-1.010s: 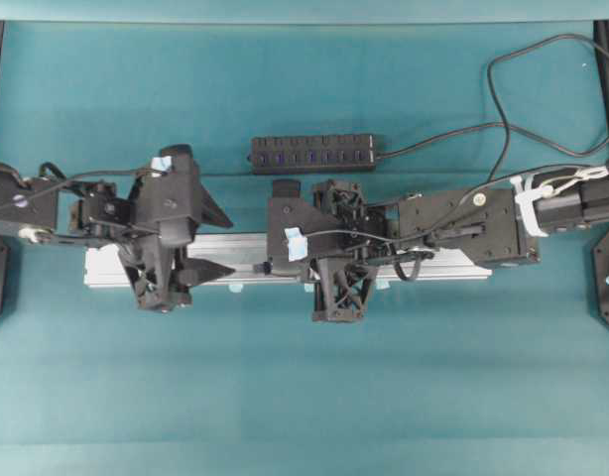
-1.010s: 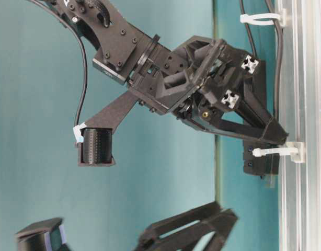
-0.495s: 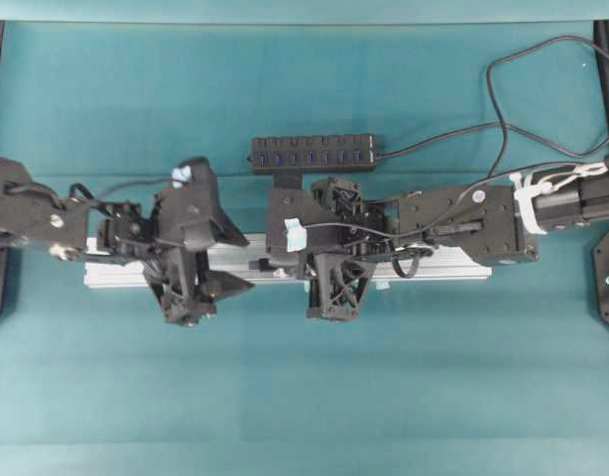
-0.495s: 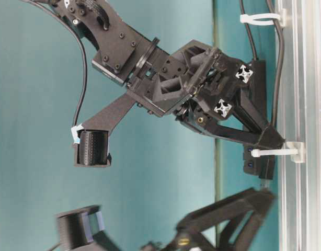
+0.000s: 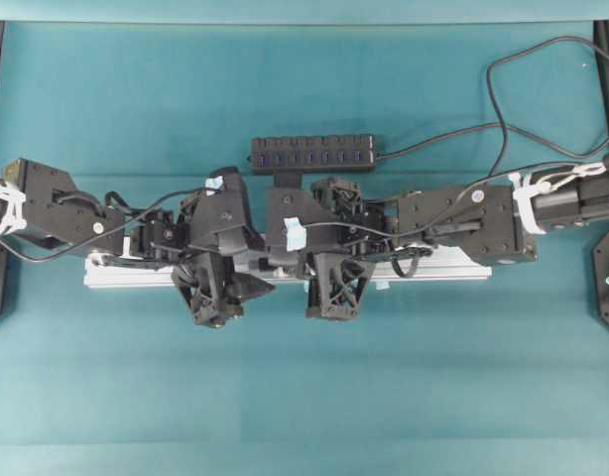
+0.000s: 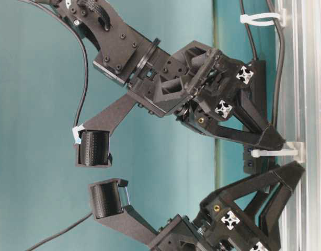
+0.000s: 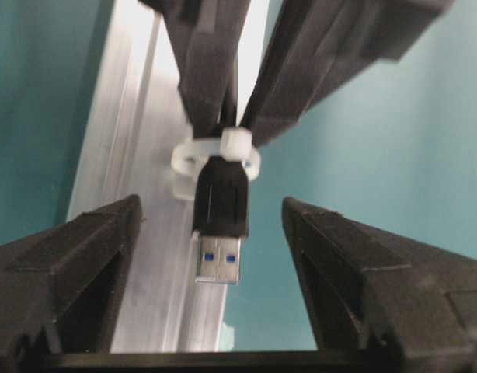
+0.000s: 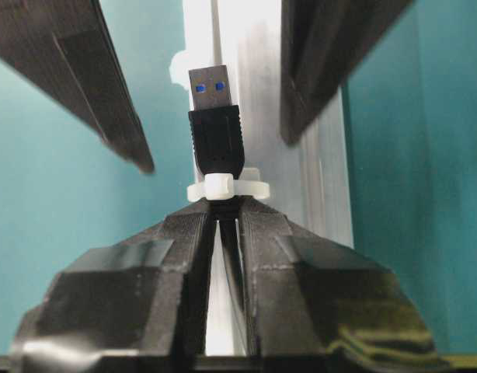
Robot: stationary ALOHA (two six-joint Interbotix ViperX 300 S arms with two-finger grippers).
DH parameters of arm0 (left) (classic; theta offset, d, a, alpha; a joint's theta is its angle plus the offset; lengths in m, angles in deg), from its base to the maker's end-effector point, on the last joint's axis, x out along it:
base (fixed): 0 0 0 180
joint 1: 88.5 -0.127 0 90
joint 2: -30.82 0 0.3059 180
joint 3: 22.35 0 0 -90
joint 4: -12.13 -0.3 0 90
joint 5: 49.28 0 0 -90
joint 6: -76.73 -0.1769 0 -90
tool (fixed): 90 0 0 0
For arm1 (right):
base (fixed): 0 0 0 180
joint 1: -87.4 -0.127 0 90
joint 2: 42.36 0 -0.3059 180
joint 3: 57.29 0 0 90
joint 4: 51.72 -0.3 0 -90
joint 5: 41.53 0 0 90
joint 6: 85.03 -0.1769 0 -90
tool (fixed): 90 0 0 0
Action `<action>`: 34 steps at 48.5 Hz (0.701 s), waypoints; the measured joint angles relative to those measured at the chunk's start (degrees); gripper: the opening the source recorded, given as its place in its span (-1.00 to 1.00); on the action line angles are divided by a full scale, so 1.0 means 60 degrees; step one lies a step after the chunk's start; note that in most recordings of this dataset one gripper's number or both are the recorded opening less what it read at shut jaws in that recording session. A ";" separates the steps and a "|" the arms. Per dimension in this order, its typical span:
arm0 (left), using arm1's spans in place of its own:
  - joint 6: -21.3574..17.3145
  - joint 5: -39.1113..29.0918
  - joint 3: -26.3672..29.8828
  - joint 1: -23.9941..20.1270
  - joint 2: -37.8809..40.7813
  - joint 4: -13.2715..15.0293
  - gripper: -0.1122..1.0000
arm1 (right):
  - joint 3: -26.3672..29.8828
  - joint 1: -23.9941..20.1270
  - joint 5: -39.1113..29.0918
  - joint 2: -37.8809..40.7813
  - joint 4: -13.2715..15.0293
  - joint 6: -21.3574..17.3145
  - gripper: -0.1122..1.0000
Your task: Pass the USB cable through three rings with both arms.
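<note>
left claw wide, flanking plug | right claw clamps cable

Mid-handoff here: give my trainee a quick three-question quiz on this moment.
1. True or false: the USB plug has already poked through a ring.
2. Which tool is shut on the USB cable: A) left tool B) right tool?
3. Fill in: the left tool's fingers stand ____ on either side of the plug.

Key: 1 true; 2 B; 3 open.
</note>
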 measured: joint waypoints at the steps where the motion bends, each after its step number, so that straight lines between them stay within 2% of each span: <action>1: -0.0015 0.0000 0.0000 0.0000 0.0000 0.0000 0.54 | 0.0000 -0.0015 0.0000 0.0000 0.0000 0.0000 -0.92; 12: -0.0059 0.0000 0.0000 -0.0015 0.0000 0.0000 0.18 | 0.0000 0.0000 0.0000 0.0015 0.0000 -0.0015 -0.92; 25: -0.0088 0.0015 0.0015 0.0000 0.0000 -0.0015 -0.39 | 0.0000 0.0000 0.0000 0.0015 0.0000 -0.0015 -0.92; 34: -0.0117 0.0015 0.0015 0.0015 0.0000 -0.0015 -0.42 | -0.0015 0.0000 0.0015 0.0029 0.0000 0.0000 -0.92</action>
